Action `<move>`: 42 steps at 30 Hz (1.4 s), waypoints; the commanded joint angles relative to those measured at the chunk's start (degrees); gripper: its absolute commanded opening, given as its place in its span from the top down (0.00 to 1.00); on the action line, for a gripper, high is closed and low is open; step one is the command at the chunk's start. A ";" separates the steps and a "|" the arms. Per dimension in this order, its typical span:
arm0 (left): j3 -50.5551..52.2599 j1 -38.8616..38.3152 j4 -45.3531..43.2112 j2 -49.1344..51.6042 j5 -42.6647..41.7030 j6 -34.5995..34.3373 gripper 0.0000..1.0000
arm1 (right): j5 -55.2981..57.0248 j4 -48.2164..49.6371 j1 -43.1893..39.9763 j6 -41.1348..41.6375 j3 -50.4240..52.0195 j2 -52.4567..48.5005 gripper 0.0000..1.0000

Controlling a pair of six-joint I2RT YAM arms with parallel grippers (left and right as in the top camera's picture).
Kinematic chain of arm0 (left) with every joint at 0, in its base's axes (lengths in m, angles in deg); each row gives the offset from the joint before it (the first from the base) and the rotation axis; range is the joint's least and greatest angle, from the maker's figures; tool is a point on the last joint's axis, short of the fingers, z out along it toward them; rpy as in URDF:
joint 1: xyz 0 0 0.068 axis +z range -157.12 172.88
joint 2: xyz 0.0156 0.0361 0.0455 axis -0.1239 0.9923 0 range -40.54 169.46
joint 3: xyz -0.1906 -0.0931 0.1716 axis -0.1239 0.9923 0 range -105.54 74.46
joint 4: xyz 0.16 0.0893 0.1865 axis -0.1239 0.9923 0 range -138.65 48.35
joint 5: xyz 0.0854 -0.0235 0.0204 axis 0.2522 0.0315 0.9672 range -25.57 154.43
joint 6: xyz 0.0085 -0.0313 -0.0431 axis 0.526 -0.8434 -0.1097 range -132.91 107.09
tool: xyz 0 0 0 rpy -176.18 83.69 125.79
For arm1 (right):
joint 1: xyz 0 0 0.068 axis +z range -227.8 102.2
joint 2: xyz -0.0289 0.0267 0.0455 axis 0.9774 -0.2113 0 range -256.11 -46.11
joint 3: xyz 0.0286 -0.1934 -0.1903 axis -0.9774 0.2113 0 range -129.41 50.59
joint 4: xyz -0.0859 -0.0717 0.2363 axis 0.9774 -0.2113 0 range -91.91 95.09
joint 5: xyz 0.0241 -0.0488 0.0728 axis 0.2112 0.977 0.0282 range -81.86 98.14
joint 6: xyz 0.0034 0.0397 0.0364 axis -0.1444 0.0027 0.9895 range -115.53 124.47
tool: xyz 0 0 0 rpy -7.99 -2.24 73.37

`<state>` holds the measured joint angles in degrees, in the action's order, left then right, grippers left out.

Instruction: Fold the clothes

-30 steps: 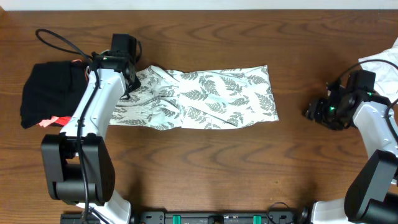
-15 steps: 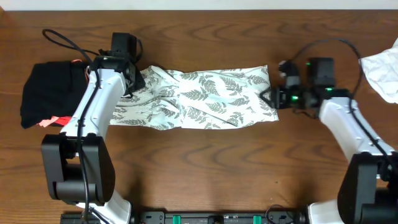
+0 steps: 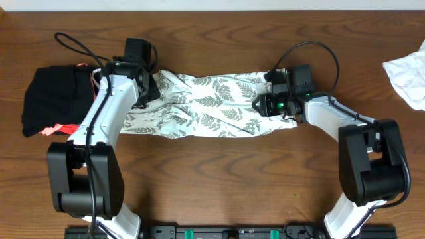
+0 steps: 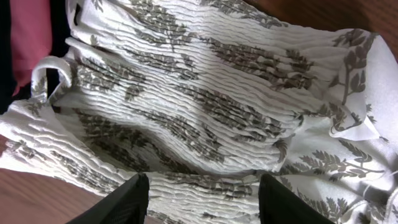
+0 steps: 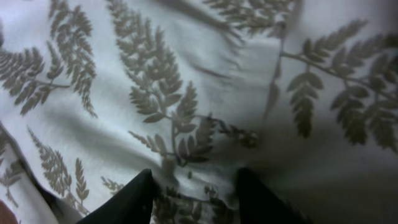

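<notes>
Pinch right edge of dress (image 3: 219, 109) with spread right gripper (image 5: 194, 186), draw left toward spread left gripper (image 4: 202, 190), keeping layers flat.

Thin, matt printed cloth forms the dress (image 3: 219, 106), its bodice puckered in fine ribs. The wood worktop (image 3: 212, 179) is smooth, grained and faintly glossy. The black bundle (image 3: 50, 99) and crumpled white cloth (image 3: 406, 73) look matt.

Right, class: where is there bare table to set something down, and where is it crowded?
Bare wood: in front, between the dress and the arm bases; back right, between the right arm and the white cloth. Crowded: the left, where black bundle, dress and left hand cluster; the right hand is over the dress's other end.
</notes>
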<state>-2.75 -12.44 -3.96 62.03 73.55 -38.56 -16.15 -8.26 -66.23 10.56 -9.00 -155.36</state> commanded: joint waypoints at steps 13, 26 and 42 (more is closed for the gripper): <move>0.50 -0.28 0.24 0.31 -0.17 0.33 0.43 | 26.23 -16.46 -17.70 6.10 1.57 -4.02 0.55; 0.50 -0.28 0.24 0.31 -0.17 0.35 0.43 | 31.34 -19.85 -34.47 8.02 1.57 -4.00 0.47; 0.50 -12.79 -11.76 0.31 -11.69 9.35 0.43 | 26.01 -16.87 -36.20 2.60 -1.79 -4.00 0.44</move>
<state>-2.68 -21.21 -13.78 62.03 64.83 -34.52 7.37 -24.65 -102.93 14.51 -12.61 -153.90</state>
